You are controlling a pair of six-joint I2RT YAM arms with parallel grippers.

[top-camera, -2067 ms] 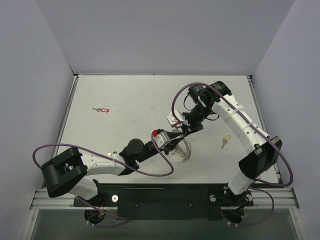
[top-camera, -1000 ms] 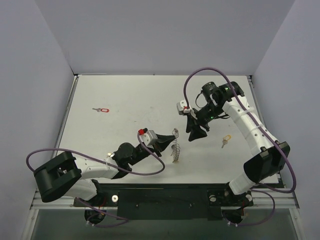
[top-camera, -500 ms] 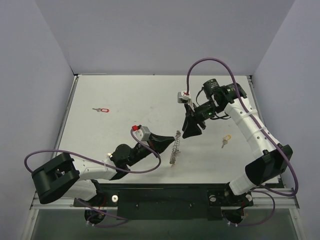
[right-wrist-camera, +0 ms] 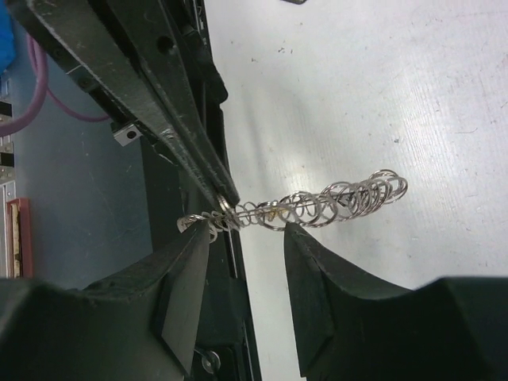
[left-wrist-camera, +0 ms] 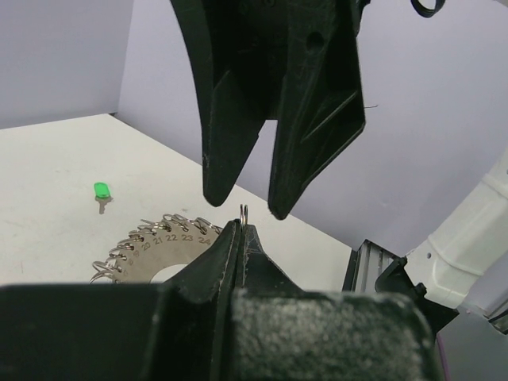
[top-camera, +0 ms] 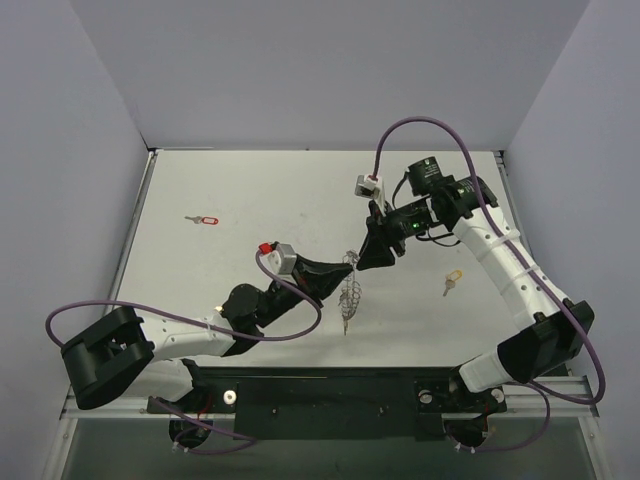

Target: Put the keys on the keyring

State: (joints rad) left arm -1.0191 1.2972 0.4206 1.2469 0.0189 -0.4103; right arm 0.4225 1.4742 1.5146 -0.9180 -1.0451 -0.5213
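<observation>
Keyring [top-camera: 348, 290] stands on edge at the centre of the top view, its wavy rim pinched in my clenched left gripper [top-camera: 338, 268]. My right gripper [right-wrist-camera: 246, 236] is parted, one finger on each side of the rim, grasping nothing. On the table [top-camera: 250, 190], a red key [top-camera: 205, 220] lies at centre left and a yellow key [top-camera: 452, 281] at centre right.

The table [top-camera: 250, 200] was lit brightly and evenly from above; only faint, soft shadows were cast. In both wrist views the near foreground was rendered dark and blurred, while small glints were caught on the keyring [right-wrist-camera: 317, 208].
</observation>
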